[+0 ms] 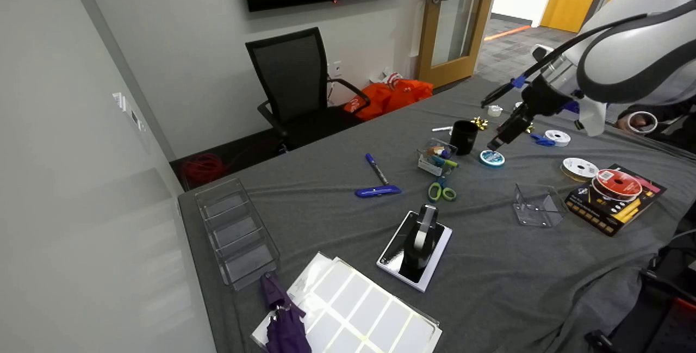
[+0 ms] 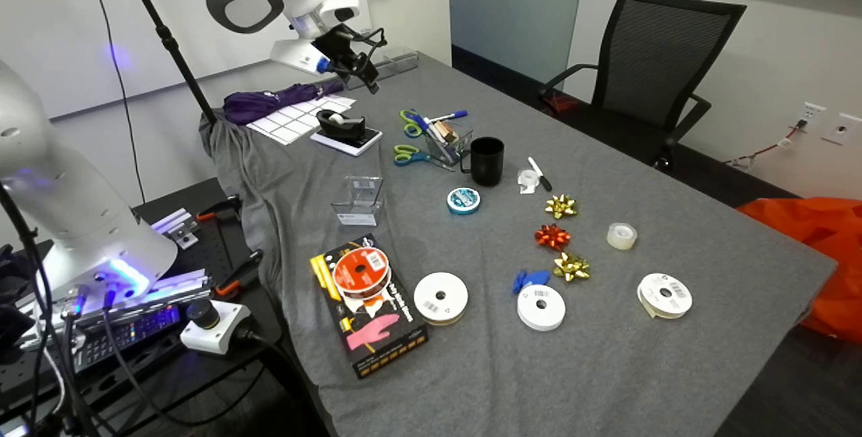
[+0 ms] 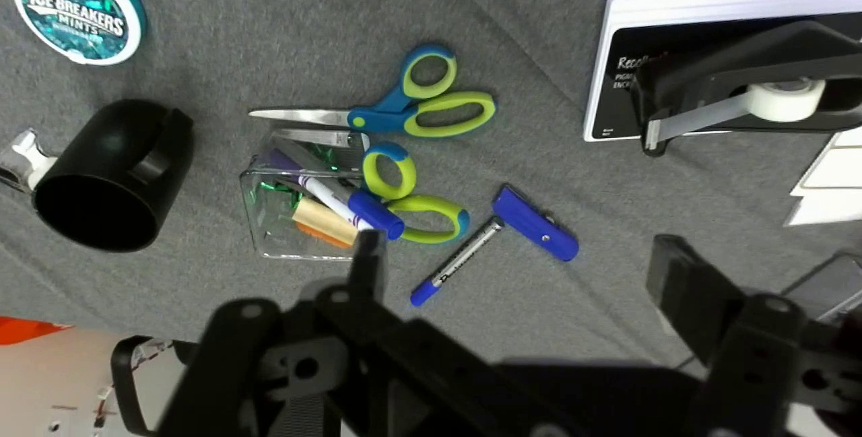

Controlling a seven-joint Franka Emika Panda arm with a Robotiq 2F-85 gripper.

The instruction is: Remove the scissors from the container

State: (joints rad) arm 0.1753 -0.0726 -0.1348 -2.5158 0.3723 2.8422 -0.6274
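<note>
Two fingers (image 3: 367, 265) stand wide apart in the lower part of the wrist view, with nothing held between them. The gripper (image 3: 520, 248) hangs above the cloth (image 3: 539, 161), probably spread like this so that a handle can pass between. In the gap, at lower centre, a marker (image 3: 465, 258) and a blue case (image 3: 535, 225) lie nearly end to end; neither seems to matter for the job.

Just above the fingertip at left, in the middle of the frame, are the scissors (image 3: 417, 203) to take out. They lean in the clear box (image 3: 248, 215), green handles jutting past its right rim, so the easiest part to grip is outside the wall; the blades are hard to make out. A pen (image 3: 357, 207) shares the box, its blue cap over part of the handles, and it could come along in a lift.

Another pair (image 3: 384, 119) lies loose on the cloth just above the box, so I judge it not the one wanted. Farther out at left is a mug (image 3: 114, 161), upright in both exterior views and likely steady. Mints (image 3: 77, 9) sit at upper left; at upper right a tape dispenser (image 3: 741, 66) rests on a flat pack (image 3: 619, 107), perhaps to save space.
</note>
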